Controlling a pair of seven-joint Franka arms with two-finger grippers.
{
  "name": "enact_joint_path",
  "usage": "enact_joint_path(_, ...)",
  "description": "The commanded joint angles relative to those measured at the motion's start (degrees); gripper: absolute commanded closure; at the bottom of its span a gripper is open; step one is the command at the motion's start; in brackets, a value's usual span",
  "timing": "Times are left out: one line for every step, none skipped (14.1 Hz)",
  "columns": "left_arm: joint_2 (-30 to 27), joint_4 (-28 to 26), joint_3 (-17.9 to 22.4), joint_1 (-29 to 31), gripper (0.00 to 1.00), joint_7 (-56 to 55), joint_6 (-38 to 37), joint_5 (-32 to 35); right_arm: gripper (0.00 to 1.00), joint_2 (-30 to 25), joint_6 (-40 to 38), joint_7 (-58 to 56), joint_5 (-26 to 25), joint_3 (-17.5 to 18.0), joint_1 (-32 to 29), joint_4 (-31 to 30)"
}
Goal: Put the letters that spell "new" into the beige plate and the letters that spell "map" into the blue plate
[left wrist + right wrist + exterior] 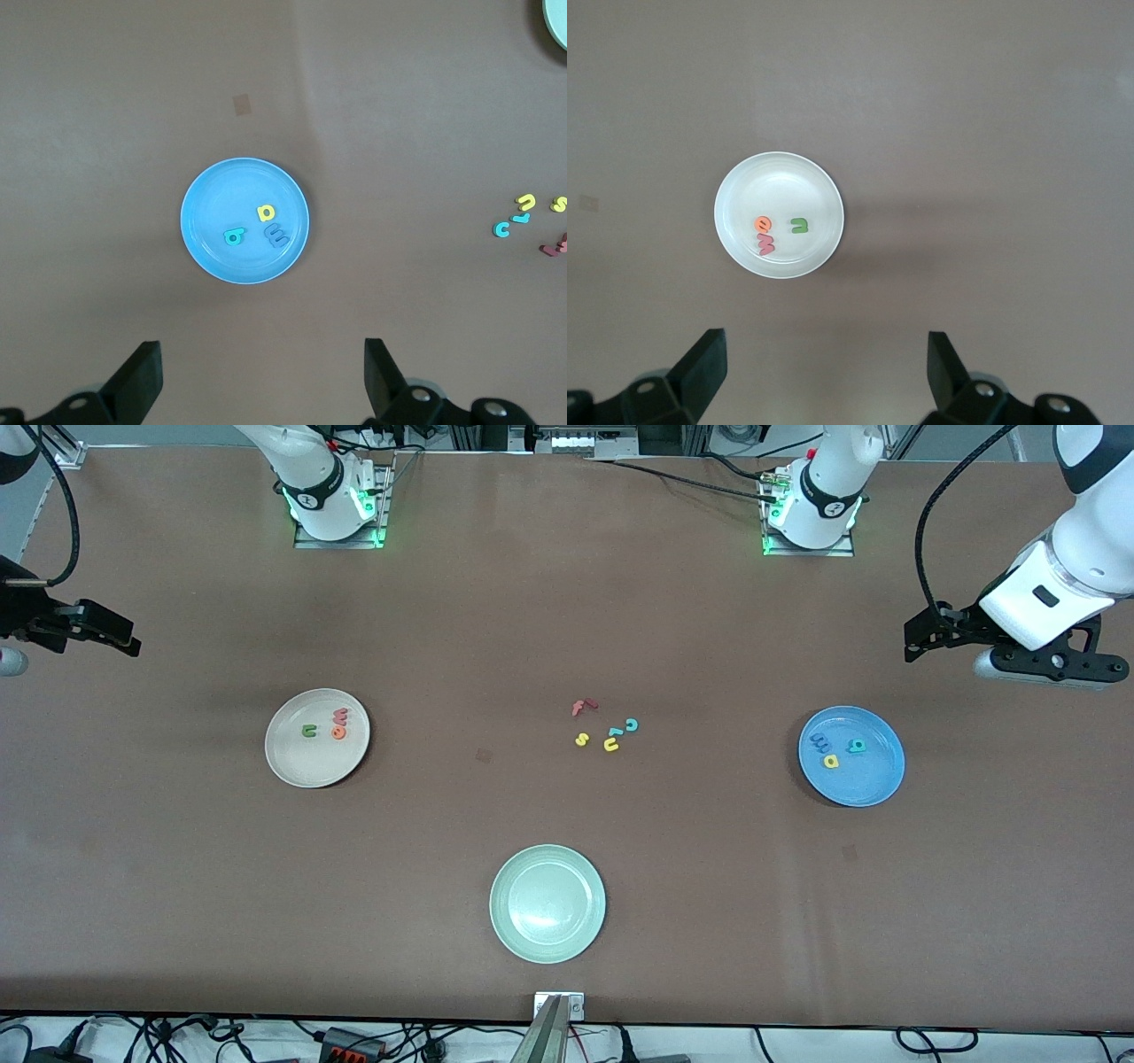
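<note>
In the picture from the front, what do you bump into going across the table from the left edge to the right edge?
Right gripper → beige plate → pale green plate → loose letters → blue plate → left gripper.

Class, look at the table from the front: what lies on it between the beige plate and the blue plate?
In the front view, between the beige plate and the blue plate lies a cluster of loose letters; otherwise bare table.

Sorted letters [325,724] in both plates [306,766]
</note>
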Motion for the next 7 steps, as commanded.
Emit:
enact_joint_path(-0.60,0.52,-0.02,-0.19,0.00,-0.02,-1.21,-0.75,0.00,-0.10,0.77,0.67,-0.36,0.95,-0.82,-0.55)
enact_joint_path(-0.60,0.52,-0.02,-0.19,0.00,-0.02,-1.21,-0.75,0.00,-0.10,0.86,0.67,-0.36,0.95,-0.82,-0.46)
enact_joint_path(-0.60,0.52,0.06,-0.19,0.00,-0.02,-1.12,-0.75,0.00,-0.10,0.86,0.67,-0.36,0.95,-0.82,-0.55)
enact_joint_path(-0.60,0.52,0.06,-0.10,0.00,-0.02,-0.77,-0.75,0.00,-0.10,0.95,0.67,-0.36,0.95,-0.82,-0.55)
enact_joint_path(-0.51,0.61,0.07,-0.10,0.00,0.07,-0.59,-0.75,0.00,-0.10,0.95,0.67,-0.36,0.95,-0.91,-0.46)
enact_joint_path(-0.51,0.52,0.07,-0.10,0.00,0.07,-0.16,-0.75,0.00,-0.10,1.04,0.67,-0.36,0.95,-0.91,-0.55)
enact_joint_path(-0.51,0.52,0.07,-0.10,0.00,0.07,0.72,-0.75,0.00,-0.10,1.13,0.67,-0.36,0.95,-0.91,-0.55)
